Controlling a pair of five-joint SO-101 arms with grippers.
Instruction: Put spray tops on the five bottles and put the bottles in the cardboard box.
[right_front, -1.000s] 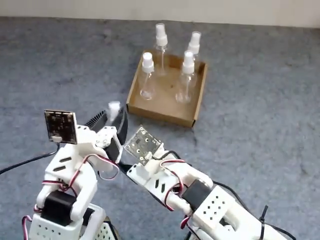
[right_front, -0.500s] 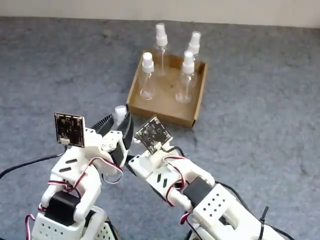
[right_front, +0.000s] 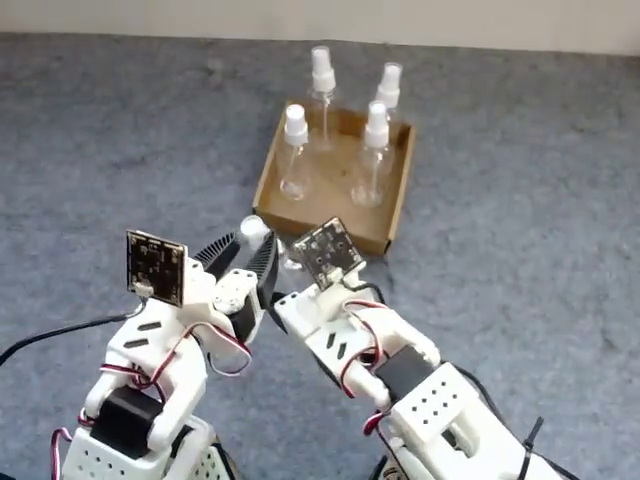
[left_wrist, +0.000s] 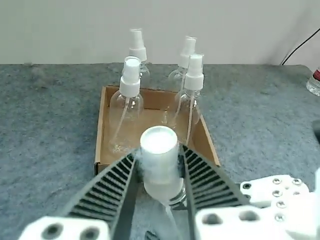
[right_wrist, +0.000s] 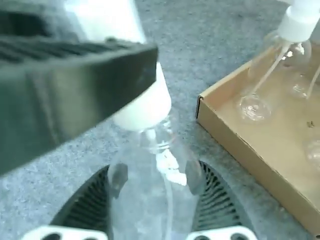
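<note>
- The left pincer (left_wrist: 159, 159) is clamped on the spray top (left_wrist: 159, 145), with its tube hanging down.
- The right pincer (right_wrist: 152, 186) grips the bottle (right_wrist: 150, 205), which is upright and just in front of the cardboard box (left_wrist: 99, 130).
- The top leans at the bottle's neck with the two axes out of line, so seating it likely calls for straightening it before a downward press or twist.
- Four capped bottles (right_front: 295, 150) stand at the box.

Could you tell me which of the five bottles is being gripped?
The bottle outside the cardboard box, by its near wall: the right gripper clamps its body, the left gripper its spray top. The other four stand free.
</note>
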